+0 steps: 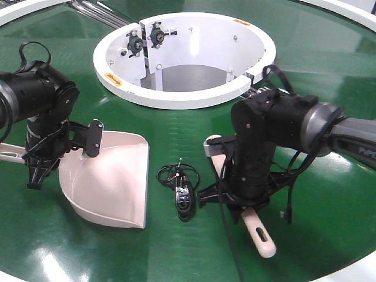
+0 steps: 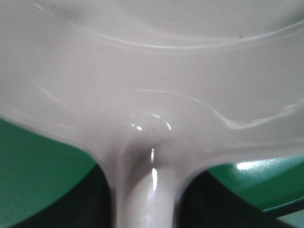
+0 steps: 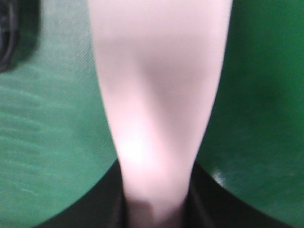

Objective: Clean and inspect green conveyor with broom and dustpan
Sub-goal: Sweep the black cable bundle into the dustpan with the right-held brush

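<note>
Broom [image 1: 251, 222], dustpan [image 1: 111, 176] seemingly gripped, slotted end front-view only

Exterior front-facing view: raised, looking forward and down across the green conveyor [image 1: 176, 252], at middle distance. Left wrist view: very near, looking along the handle into the dustpan [image 2: 152, 71]. Right wrist view: very near and blurred, looking along the broom [image 3: 156, 95]. Each wrist view shares its tool and surrounding belt with the exterior view

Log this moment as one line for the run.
left gripper shut on dustpan | right gripper shut on broom | black cable between them on green conveyor
</note>
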